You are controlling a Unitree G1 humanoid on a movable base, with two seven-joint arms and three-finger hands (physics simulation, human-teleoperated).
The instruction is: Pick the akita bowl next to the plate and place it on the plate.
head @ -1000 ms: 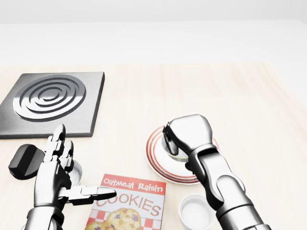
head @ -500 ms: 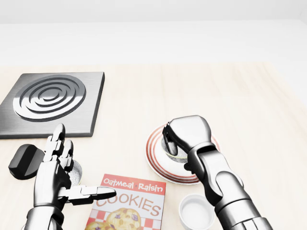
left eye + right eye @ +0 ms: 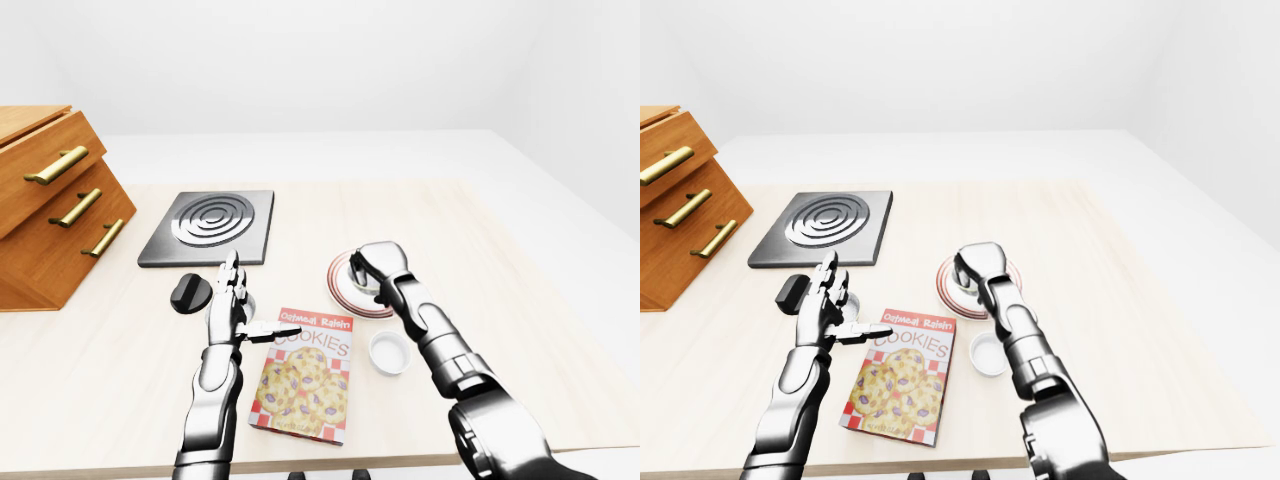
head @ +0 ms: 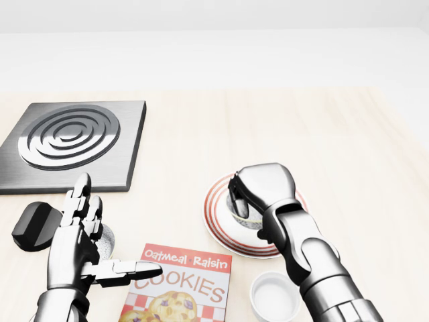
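Head view, left to right: hob plate (image 4: pixel 67 137), black knob-like thing (image 4: pixel 33 226) and cookie box (image 4: pixel 182 285) show no shift over the last second, and the camera is steady too. Left hand (image 4: pixel 77 245) is unchanged, fingers spread flat, thumb out toward the box, holding nothing.

All the change is on the right. Right hand (image 4: pixel 263 191) has dropped a little over the plate (image 4: pixel 216 228), fingers curled tight round the akita bowl (image 4: pixel 242 215), which now sits low over the plate's centre rings. Can't tell if the bowl's base touches the plate yet; the hand covers it. Below the plate, the small white cup (image 4: pixel 275 296) on the surface (image 4: pixel 348 147) is untouched.

My read: carry is done, this is the set-down. The descent has nearly stalled over the last half second, so it's likely at or near contact. Remaining: open the fingers, lift clear without dragging the bowl off-centre.
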